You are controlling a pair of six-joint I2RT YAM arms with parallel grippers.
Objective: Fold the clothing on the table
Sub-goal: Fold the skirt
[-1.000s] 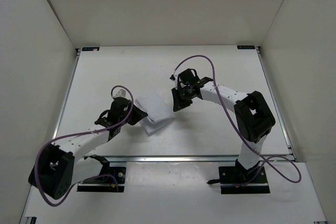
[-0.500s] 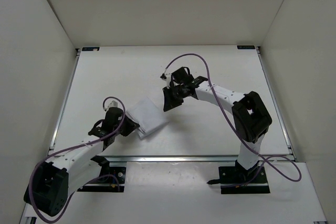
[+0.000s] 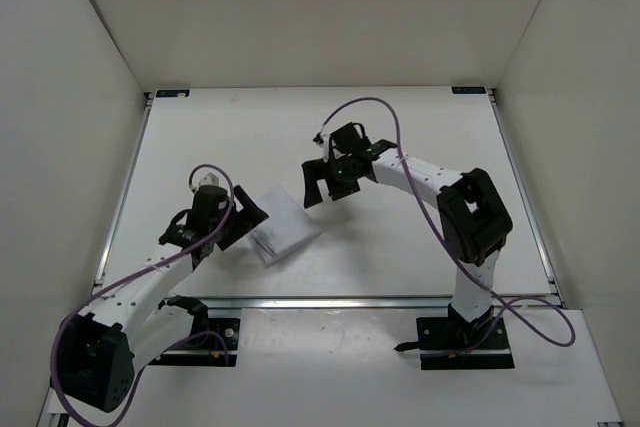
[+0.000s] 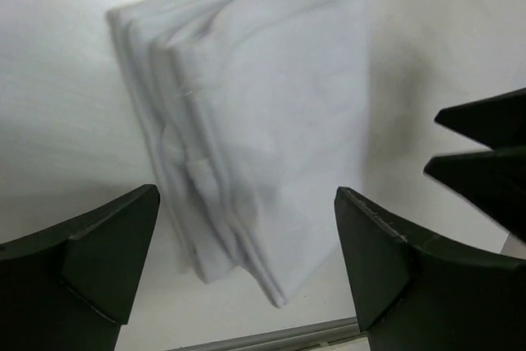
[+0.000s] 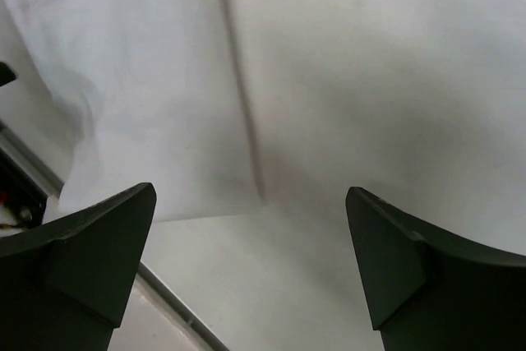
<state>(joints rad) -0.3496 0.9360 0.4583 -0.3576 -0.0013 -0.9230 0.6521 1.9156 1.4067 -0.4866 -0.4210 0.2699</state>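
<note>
The clothing (image 3: 284,231) lies folded in a small layered stack on the surface (image 3: 420,127), left of centre, toward the near edge. The left hand (image 3: 240,224), fingers spread, hovers at its left side. The right hand (image 3: 322,185), also spread, hangs just past its far right corner, and neither hand grips the fabric.

Folded clothing (image 4: 263,121), seemingly flat; end effector (image 4: 246,196) spread.

The clothing (image 3: 284,227) lies on the worktop (image 3: 420,127) near its front rail, with the left fingers (image 4: 97,259) just left of the clothing and the right fingers (image 5: 89,246) just behind it, to its right.
</note>
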